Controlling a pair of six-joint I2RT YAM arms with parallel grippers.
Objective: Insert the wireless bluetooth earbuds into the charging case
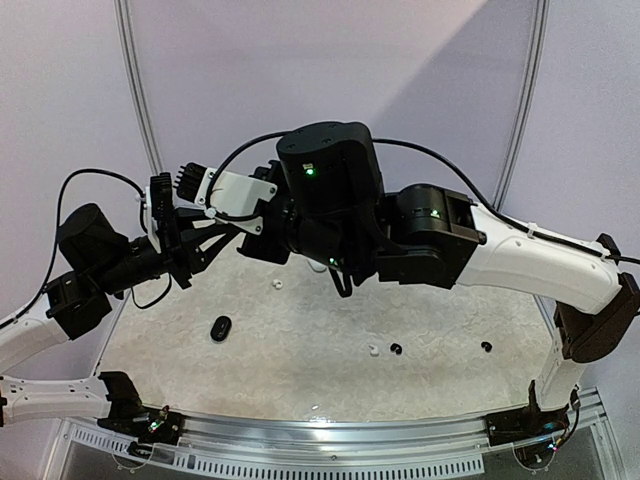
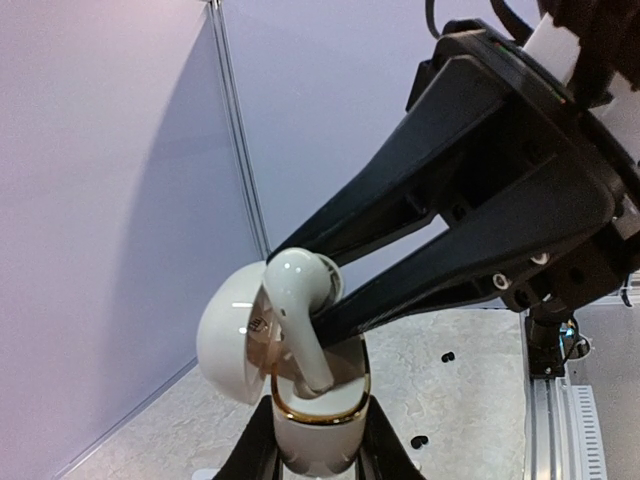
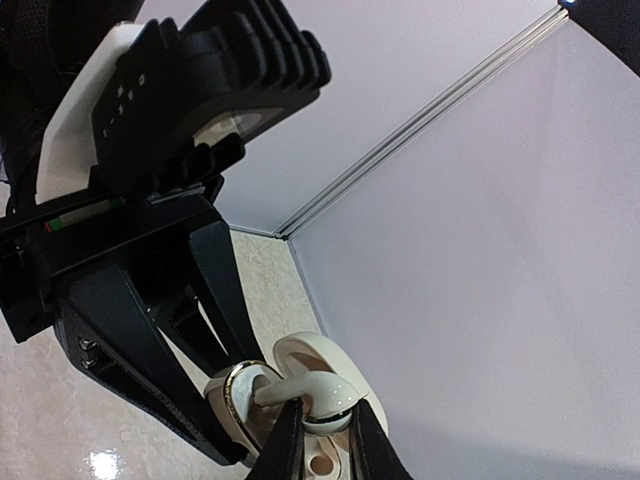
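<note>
Left gripper (image 2: 318, 452) is clamped on the white oval charging case with the gold rim (image 2: 320, 428), lid flipped open, up above the pale speckled surface (image 1: 300, 345). Right gripper (image 3: 325, 440) pinches a white rounded plastic earbud (image 2: 296, 292), its stem right at that case's mouth.

White earbud (image 2: 296, 288) stem-down at mouth of open gold-rimmed case (image 2: 318, 440)
</note>
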